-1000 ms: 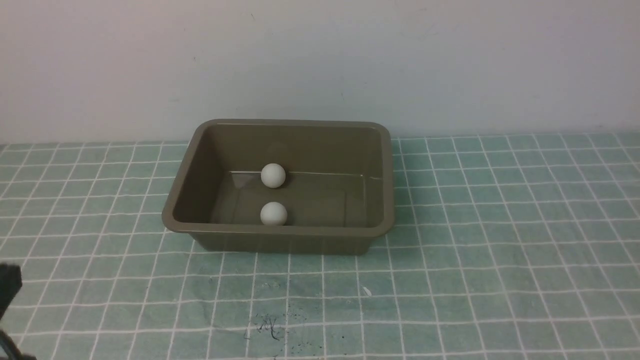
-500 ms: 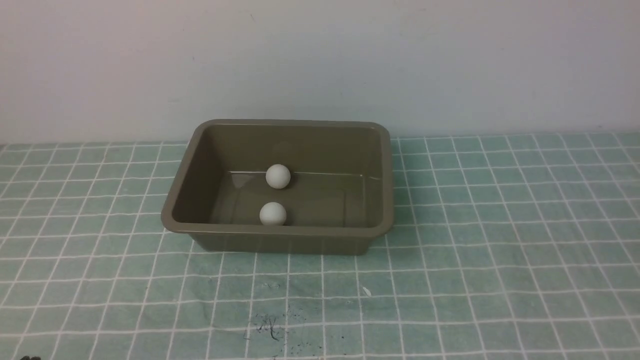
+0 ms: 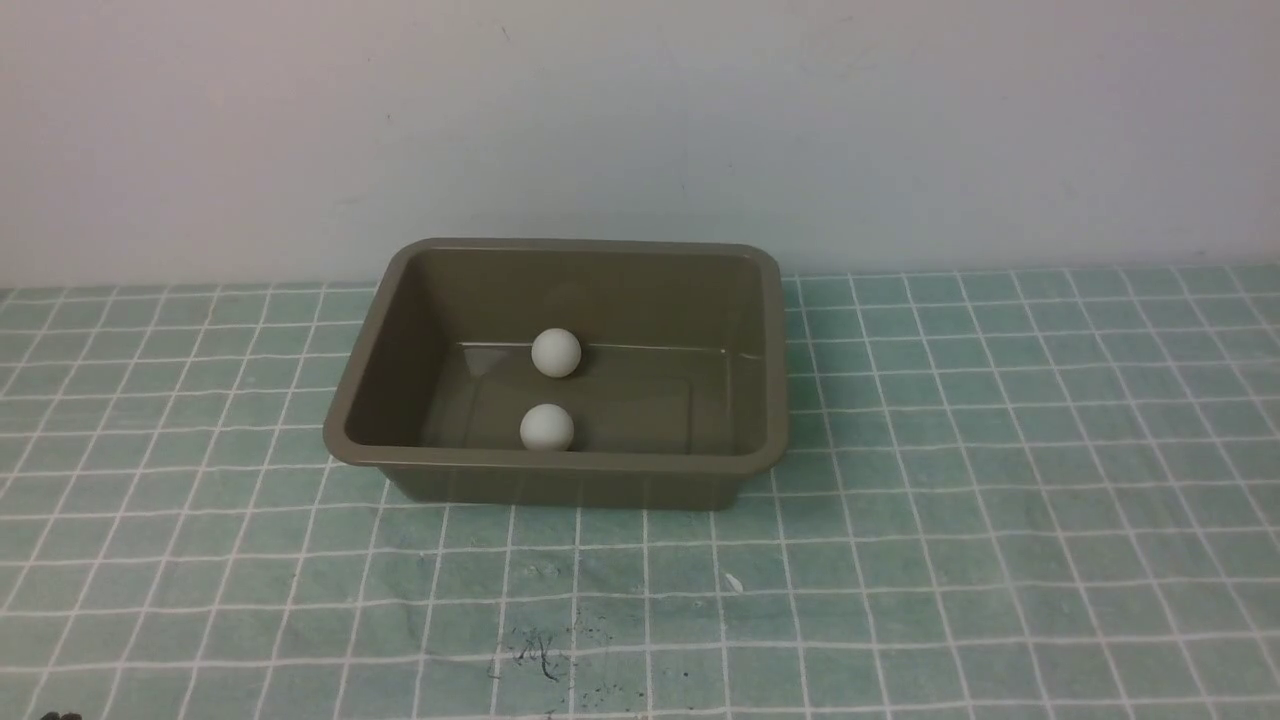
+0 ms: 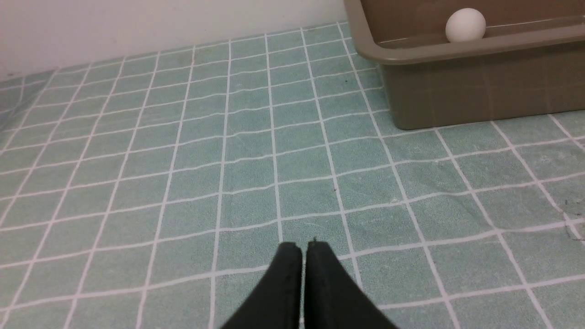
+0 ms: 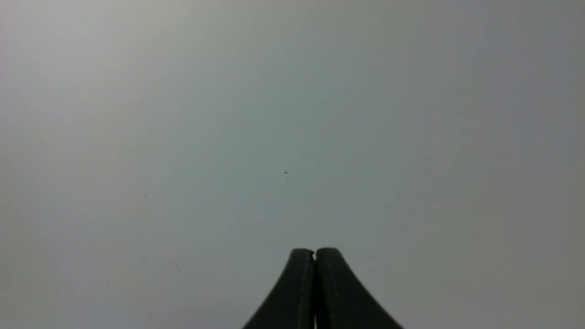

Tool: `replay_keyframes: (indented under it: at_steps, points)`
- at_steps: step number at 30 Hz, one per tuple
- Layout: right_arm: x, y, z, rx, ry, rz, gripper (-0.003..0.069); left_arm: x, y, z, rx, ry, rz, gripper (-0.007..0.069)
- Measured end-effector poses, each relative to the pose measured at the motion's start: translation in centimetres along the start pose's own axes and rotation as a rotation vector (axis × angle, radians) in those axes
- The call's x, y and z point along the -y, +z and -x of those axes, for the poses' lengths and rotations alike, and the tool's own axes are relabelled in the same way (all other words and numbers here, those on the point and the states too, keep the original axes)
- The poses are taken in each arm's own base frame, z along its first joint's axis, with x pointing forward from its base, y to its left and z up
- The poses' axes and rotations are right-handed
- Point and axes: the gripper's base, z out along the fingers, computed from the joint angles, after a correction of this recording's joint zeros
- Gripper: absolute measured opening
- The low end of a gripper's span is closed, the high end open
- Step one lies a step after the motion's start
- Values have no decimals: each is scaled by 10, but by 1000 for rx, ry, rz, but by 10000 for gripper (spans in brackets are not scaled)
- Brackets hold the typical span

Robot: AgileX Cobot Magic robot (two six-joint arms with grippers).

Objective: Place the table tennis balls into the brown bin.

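Resting inside the olive-brown rectangular plastic bin are both small matte white table tennis balls, one against the far wall and one just behind the near rim, well apart from each other, so the task is judged as good as done. From the left wrist view, the black left hand is seen empty, its two tapered fingers pressed together, low over the teal grid-patterned cloth on the desk and well clear of the bin's corner. The black right hand is likewise closed on nothing, with only a plain grey surface faced. Little is left to go wrong: a knock to the light tub from a passing arm could be enough to slide it on the cloth or set the balls rolling, though the sloping walls and rolled rim should keep them contained. The bin's plastic looks smooth and slightly glossy; the cloth appears soft, faintly wrinkled and smudged near the front.
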Motion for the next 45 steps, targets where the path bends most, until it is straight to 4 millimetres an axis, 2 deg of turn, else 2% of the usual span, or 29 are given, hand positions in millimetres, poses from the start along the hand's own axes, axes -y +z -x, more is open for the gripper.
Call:
replay_keyframes:
  at_steps: [6, 12, 21, 24, 29, 32, 34, 37, 45]
  points:
    - [0, 0, 0, 1, -3, 0, -13, 0, 0, 0, 0, 0, 0, -5]
    - [-6, 0, -5, -35, 91, 59, -13, 0, 0, 0, 0, 0, 0, -5]
    - [-19, 2, -37, -169, 35, 188, -13, 0, 0, 0, 0, 0, 0, -5]
    - [-19, 2, -58, -222, -25, 189, -13, 0, 0, 0, 0, 0, 0, -5]
    - [-8, 0, -107, -378, -126, -36, -13, 0, 0, 0, 0, 0, 0, -5]
    - [3, -9, -144, -506, -156, -194, -13, 0, 0, 0, 0, 0, 0, -5]
    - [8, -15, -162, -579, -152, -264, -13, 0, 0, 0, 0, 0, 0, -5]
    - [10, -16, -163, -580, -145, -316, -13, 0, 0, 0, 0, 0, 0, -5]
    - [11, -16, -163, -579, -138, -326, -13, 0, 0, 0, 0, 0, 0, -5]
